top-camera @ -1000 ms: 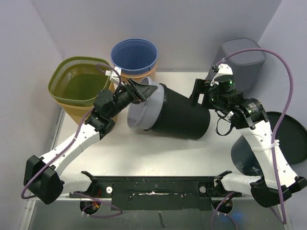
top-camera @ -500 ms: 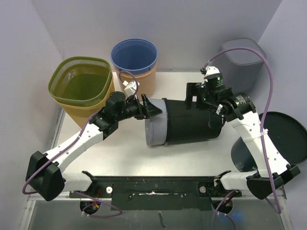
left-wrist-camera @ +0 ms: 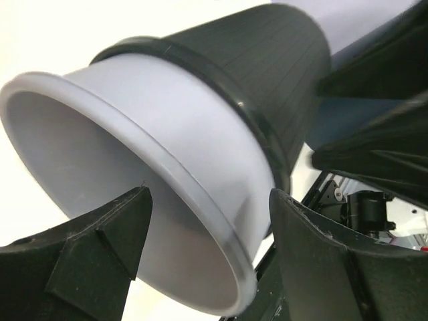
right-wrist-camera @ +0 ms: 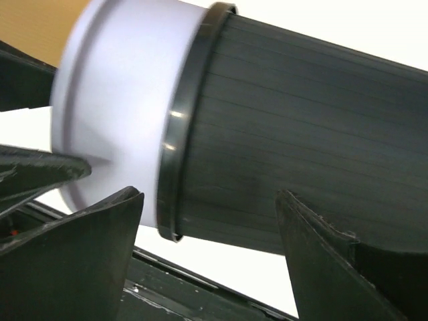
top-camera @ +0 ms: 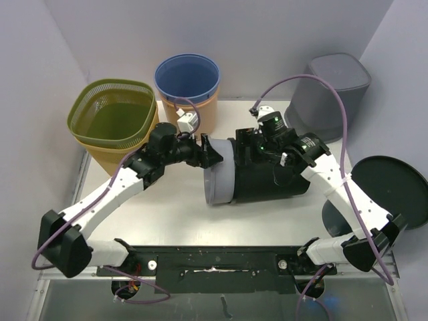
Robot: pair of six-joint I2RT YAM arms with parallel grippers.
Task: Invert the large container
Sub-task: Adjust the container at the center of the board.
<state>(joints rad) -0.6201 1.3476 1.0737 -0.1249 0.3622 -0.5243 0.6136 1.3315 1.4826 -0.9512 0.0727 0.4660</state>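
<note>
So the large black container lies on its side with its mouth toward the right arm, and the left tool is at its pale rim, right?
Not quite: the mouth points toward the left arm. The black container lies on its side and the left tool is at its pale rim, as the top external view shows.

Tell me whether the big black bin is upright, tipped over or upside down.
Tipped on its side: from above, the black bin lies horizontal, its pale liner showing at the open mouth, which faces left.

My surface (top-camera: 154,221) is pale. On it the large container (top-camera: 261,187) lies on its side, its pale-rimmed mouth toward my left.
</note>
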